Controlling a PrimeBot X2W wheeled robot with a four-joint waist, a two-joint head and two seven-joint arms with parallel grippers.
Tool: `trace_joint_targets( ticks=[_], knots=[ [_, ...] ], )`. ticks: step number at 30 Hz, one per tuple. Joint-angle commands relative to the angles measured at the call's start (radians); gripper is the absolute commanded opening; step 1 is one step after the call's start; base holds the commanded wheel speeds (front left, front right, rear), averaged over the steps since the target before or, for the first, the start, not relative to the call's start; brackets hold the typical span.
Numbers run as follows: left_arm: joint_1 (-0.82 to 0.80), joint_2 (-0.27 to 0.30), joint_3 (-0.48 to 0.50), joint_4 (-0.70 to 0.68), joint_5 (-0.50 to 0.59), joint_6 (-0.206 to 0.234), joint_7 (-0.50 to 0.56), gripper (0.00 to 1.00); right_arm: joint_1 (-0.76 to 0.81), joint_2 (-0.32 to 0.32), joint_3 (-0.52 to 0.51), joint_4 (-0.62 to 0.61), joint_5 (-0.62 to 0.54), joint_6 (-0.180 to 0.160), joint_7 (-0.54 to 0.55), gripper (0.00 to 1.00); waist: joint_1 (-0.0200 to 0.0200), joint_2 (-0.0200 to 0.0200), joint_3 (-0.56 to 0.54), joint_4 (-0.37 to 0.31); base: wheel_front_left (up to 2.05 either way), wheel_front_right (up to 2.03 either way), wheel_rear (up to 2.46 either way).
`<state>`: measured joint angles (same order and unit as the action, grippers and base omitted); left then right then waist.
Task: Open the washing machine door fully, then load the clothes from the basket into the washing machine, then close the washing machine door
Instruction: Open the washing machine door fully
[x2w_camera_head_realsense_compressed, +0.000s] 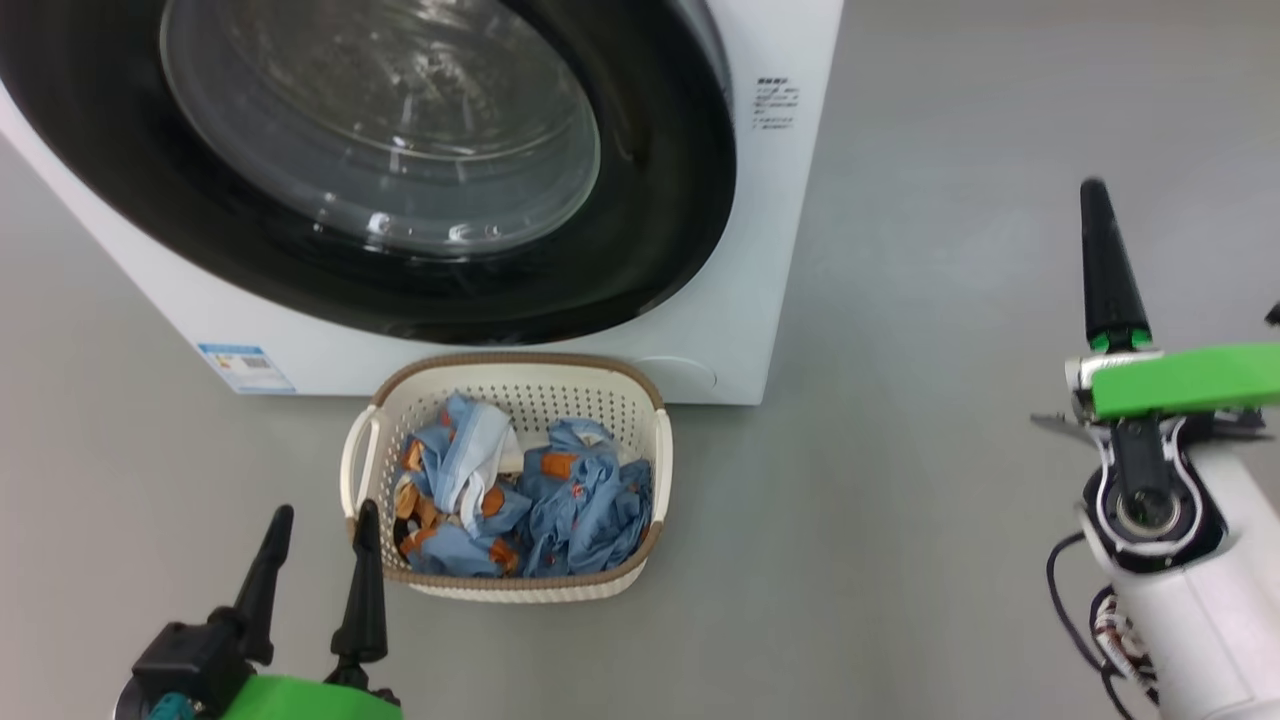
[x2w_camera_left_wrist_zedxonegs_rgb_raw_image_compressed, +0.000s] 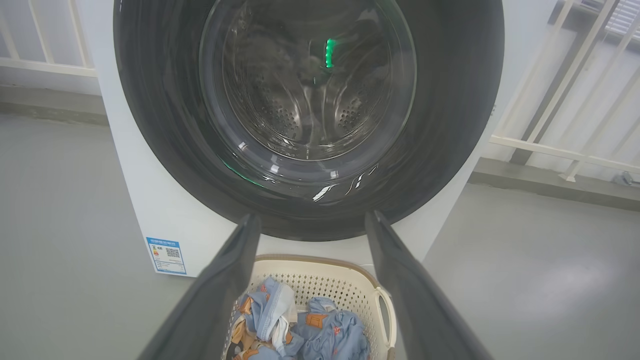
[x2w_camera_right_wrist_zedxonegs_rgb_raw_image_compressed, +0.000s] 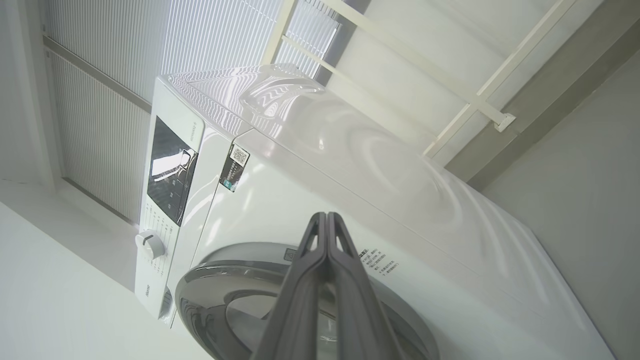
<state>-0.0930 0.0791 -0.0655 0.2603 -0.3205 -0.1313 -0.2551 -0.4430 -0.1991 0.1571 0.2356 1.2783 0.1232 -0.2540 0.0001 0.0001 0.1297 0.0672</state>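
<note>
The white washing machine (x2w_camera_head_realsense_compressed: 770, 250) stands ahead with its round, black-rimmed door (x2w_camera_head_realsense_compressed: 650, 230) flat against the front, glass bowl in the middle. On the floor just in front sits the cream basket (x2w_camera_head_realsense_compressed: 530, 400), full of light blue clothes (x2w_camera_head_realsense_compressed: 570, 500) with orange-brown print. My left gripper (x2w_camera_head_realsense_compressed: 322, 525) is open at the basket's near left corner, with nothing between its fingers; in the left wrist view the gripper (x2w_camera_left_wrist_zedxonegs_rgb_raw_image_compressed: 310, 222) frames the door (x2w_camera_left_wrist_zedxonegs_rgb_raw_image_compressed: 450, 100) above the basket (x2w_camera_left_wrist_zedxonegs_rgb_raw_image_compressed: 325, 285). My right gripper (x2w_camera_head_realsense_compressed: 1095, 195) hangs shut and empty to the right of the machine, fingers (x2w_camera_right_wrist_zedxonegs_rgb_raw_image_compressed: 325, 235) pressed together.
Bare grey floor (x2w_camera_head_realsense_compressed: 950, 480) lies around the basket and to the machine's right. A blue label sticker (x2w_camera_head_realsense_compressed: 245, 368) marks the machine's lower left front. White railings (x2w_camera_left_wrist_zedxonegs_rgb_raw_image_compressed: 565, 120) and a wall stand behind the machine. The control panel and knob (x2w_camera_right_wrist_zedxonegs_rgb_raw_image_compressed: 150, 243) are on its top front.
</note>
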Motion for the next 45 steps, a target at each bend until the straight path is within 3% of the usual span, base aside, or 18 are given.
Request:
trace_joint_targets(
  ticks=[1, 10, 15, 22, 35, 45],
  knots=[
    [-0.044, 0.012, 0.025, -0.025, -0.007, 0.001, -0.007, 1.00, -0.048, -0.021, 0.040, -0.037, 0.051, 0.008, -0.007, 0.00, -0.0001, -0.0001, 0.039, 0.027, 0.00, 0.00, 0.00],
    [-0.099, 0.009, 0.007, -0.030, -0.021, 0.001, -0.007, 1.00, -0.221, -0.141, 0.107, -0.037, 0.252, 0.008, 0.105, 0.00, -0.0001, -0.0001, 0.132, 0.065, 0.00, 0.00, 0.00],
    [-0.132, 0.007, -0.006, -0.034, -0.027, 0.001, -0.007, 1.00, -0.324, -0.170, 0.116, -0.016, 0.287, 0.008, 0.177, 0.00, -0.0001, -0.0001, 0.184, 0.084, 0.00, 0.00, 0.00],
    [-0.179, 0.000, -0.035, -0.033, -0.039, 0.001, -0.007, 1.00, -0.421, -0.186, 0.118, -0.009, 0.381, 0.008, 0.409, 0.00, -0.0001, -0.0001, 0.253, 0.122, 0.00, 0.00, 0.00],
    [-0.230, -0.011, -0.062, -0.031, -0.057, 0.001, -0.007, 1.00, -0.538, -0.183, 0.083, 0.064, 0.390, 0.008, 0.677, 0.00, -0.0001, -0.0001, 0.342, 0.168, 0.00, 0.00, 0.00],
    [-0.254, -0.019, -0.086, -0.033, -0.069, 0.001, -0.007, 1.00, -0.616, -0.175, 0.079, 0.110, 0.345, 0.008, 0.751, 0.00, -0.0001, -0.0001, 0.395, 0.197, 0.00, 0.00, 0.00]
  ],
)
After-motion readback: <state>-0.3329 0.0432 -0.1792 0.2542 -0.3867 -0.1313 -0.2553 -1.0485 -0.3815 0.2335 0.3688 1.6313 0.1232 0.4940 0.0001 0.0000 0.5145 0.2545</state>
